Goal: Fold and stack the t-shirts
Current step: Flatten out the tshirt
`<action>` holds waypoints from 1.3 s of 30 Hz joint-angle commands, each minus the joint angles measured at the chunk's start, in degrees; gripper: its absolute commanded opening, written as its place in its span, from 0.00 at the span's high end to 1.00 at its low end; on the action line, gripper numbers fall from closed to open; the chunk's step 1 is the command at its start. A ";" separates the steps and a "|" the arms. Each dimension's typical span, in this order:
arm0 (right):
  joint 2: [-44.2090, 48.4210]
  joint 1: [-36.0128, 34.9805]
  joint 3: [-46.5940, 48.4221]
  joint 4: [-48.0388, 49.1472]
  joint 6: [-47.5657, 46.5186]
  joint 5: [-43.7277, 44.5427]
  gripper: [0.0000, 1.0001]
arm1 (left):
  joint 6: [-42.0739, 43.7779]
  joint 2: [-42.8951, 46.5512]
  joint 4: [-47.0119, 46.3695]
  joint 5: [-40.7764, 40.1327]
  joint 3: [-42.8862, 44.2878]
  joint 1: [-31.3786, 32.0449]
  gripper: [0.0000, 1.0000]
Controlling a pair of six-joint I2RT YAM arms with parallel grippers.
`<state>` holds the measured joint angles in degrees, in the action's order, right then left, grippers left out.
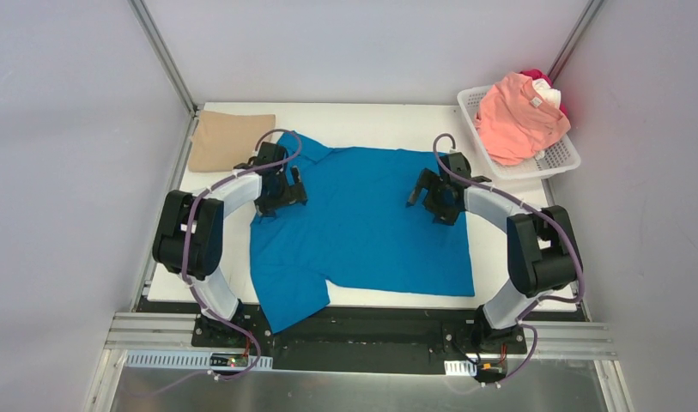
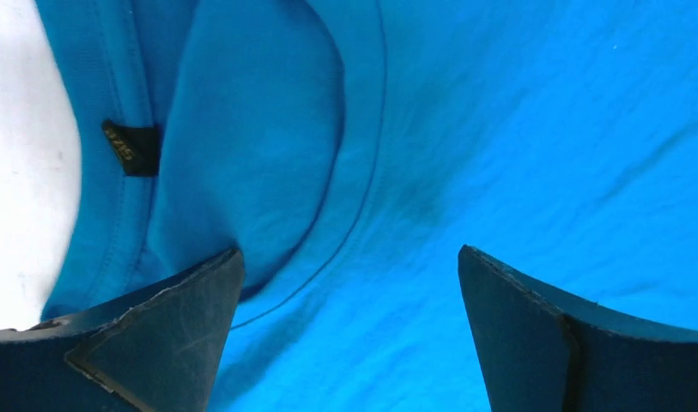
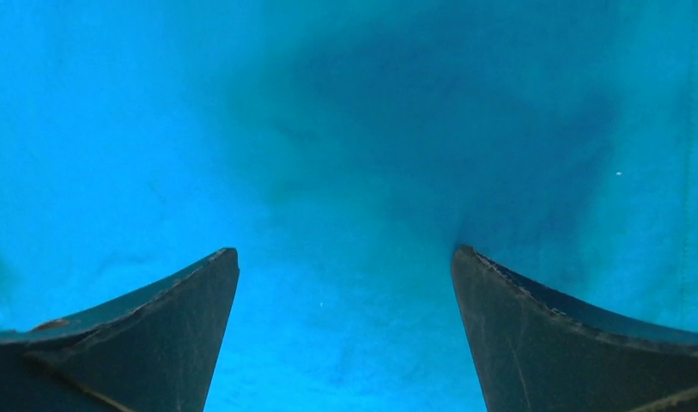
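Where the white table carries the work, one bright blue t-shirt lies spread flat across its middle, neck toward the left arm, one sleeve hanging past the near edge. Left gripper: poised over the neckline, fingers set wide apart, nothing between them; its wrist view shows the ribbed collar and a small black neck label beyond the fingertips. Right gripper: over the body of the same shirt, fingers likewise spread wide, holding nothing; whether the tips touch the cloth cannot be told. Tan t-shirt: folded, far left corner of the table, just beside the blue one's far sleeve. White lattice basket: far right corner, containing a crumpled salmon-pink t-shirt on top, with a white t-shirt and a red t-shirt partly showing behind it.
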<state>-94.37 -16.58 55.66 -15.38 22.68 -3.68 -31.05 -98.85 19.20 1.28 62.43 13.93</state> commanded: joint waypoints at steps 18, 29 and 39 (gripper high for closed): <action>17.17 4.25 -12.16 -9.89 7.67 9.80 0.00 | -9.86 30.82 -4.52 6.12 -24.04 4.26 0.01; 15.89 -2.93 -4.65 -3.51 1.05 5.43 0.00 | -9.05 10.47 -5.72 6.91 3.24 4.28 0.01; 2.71 -5.45 -2.38 1.70 1.80 2.01 0.00 | -11.42 -15.64 -7.77 4.79 26.21 4.35 0.01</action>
<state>-89.27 -22.00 50.33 -15.57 24.97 -0.84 -41.01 -109.82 12.36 7.22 82.04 17.69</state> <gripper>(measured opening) 0.994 0.990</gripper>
